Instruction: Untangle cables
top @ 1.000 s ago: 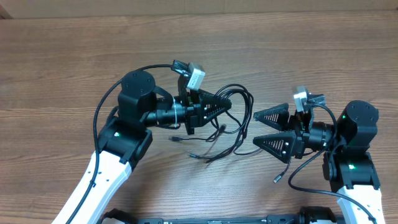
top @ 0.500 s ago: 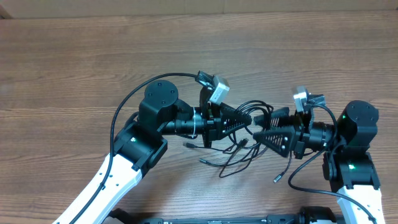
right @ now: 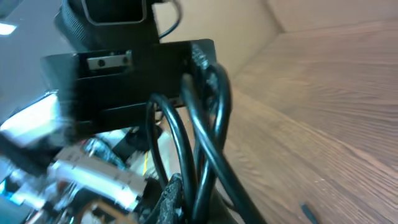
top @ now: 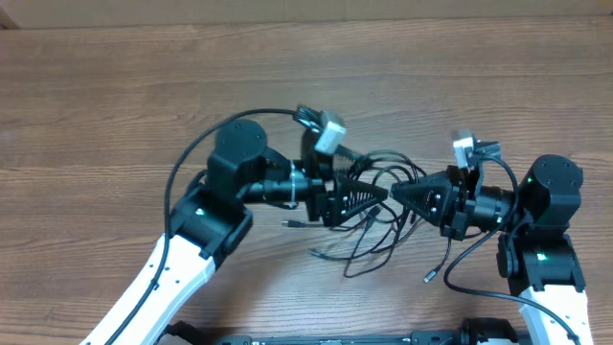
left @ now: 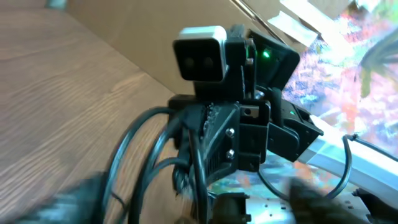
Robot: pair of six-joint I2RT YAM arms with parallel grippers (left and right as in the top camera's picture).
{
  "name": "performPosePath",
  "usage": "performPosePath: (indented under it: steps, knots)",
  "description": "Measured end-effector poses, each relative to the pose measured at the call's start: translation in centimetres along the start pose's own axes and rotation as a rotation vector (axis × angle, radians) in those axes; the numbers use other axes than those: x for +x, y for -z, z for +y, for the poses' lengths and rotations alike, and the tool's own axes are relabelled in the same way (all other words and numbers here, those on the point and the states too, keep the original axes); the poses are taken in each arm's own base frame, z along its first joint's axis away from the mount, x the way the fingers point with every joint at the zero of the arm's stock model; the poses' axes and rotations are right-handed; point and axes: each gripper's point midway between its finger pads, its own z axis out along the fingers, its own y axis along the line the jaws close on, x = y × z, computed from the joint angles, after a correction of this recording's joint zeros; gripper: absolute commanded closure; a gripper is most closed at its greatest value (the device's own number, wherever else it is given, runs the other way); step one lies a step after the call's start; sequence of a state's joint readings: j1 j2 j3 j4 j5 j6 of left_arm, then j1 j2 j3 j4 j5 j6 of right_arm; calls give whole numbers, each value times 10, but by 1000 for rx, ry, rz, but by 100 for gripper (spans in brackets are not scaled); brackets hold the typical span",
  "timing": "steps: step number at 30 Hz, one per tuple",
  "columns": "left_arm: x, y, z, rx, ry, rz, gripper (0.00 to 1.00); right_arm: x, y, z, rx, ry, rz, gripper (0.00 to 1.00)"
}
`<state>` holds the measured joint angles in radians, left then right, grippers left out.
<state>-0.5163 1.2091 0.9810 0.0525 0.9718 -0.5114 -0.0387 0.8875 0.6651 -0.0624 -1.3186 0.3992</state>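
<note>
The cables [top: 369,251] are a tangle of thin black cords, partly lifted between the two arms, with loose loops trailing on the wood. My right gripper [top: 395,193] is shut on a bunch of strands. In the right wrist view the cables [right: 205,143] rise from the pinch of the right gripper [right: 193,208]. My left gripper [top: 374,182] faces it tip to tip and stands open around the same strands. In the left wrist view the cables [left: 152,149] run between its blurred, wide-set fingers [left: 81,199].
A small plug end [top: 292,223] lies on the table below the left wrist, and another plug [right: 306,210] shows on the wood in the right wrist view. A cardboard wall [top: 287,10] lines the table's far edge.
The left arm carried the cable bunch rightward to the right gripper. The right gripper closed on the strands, and the left gripper then opened.
</note>
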Motion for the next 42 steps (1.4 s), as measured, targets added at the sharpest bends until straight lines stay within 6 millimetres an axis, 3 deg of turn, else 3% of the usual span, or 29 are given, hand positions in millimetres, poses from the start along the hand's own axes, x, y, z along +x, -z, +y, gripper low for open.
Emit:
performPosePath:
  steps: [5,9,14,19,24,31,42]
  knots:
    - [-16,28,26,-63,89,-55,0,-6,0,-11,66,-34,-35,96]
    - [-14,40,40,-105,182,-59,0,-9,1,-17,98,-51,-53,96]
    - [-10,38,37,-88,198,-42,0,-14,2,-19,113,-46,-73,96]
    - [2,23,27,-66,218,4,0,-27,3,-18,131,-24,-119,96]
    - [20,7,33,-146,308,32,0,-36,4,-20,150,-9,-154,96]
    - [27,-13,38,-264,315,1,0,-42,5,-20,160,10,-177,96]
    - [54,1,81,-556,406,-1,0,-45,4,-4,100,76,-164,96]
